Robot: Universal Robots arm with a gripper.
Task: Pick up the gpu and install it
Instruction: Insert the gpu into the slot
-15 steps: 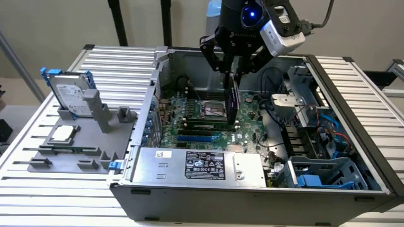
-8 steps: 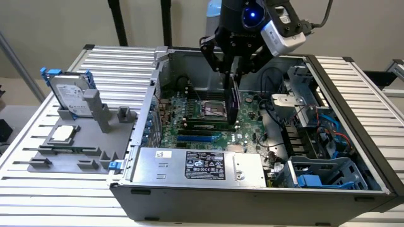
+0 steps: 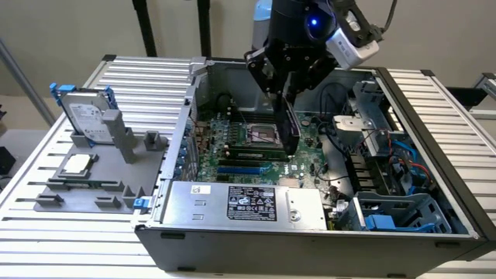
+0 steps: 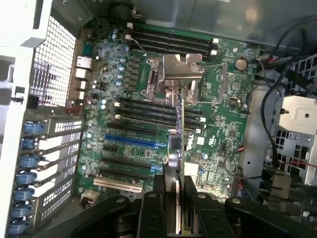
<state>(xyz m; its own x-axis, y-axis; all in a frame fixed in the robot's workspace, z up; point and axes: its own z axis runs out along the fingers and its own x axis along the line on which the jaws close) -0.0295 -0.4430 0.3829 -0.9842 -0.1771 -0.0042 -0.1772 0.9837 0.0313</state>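
At the exterior view's left, the slatted desk (image 3: 139,72) carries a grey holder (image 3: 85,192). A hard drive (image 3: 83,116) in a blue frame stands upright in it. A small square silver chip (image 3: 80,164) lies flat in front of the drive.

At centre, the open computer case (image 3: 310,250) lies on its side. Its power supply (image 3: 240,203) is along the near wall and the green motherboard (image 3: 232,163) is beyond it.

The end effector (image 3: 287,87) hangs over the motherboard, pinching the gpu (image 3: 292,131) between its fingers (image 4: 161,198). The gpu is held on edge with its length roughly level. Its lower edge is over the board, just beside the processor socket (image 3: 262,135) on the exterior view's right. Contact with the board cannot be determined. In the wrist view the gpu crosses the dark slots; the blue slot (image 4: 131,141) is apart from it.

At the exterior view's right, cables (image 3: 403,168) and a blue-grey drive cage (image 3: 395,215) occupy the case.
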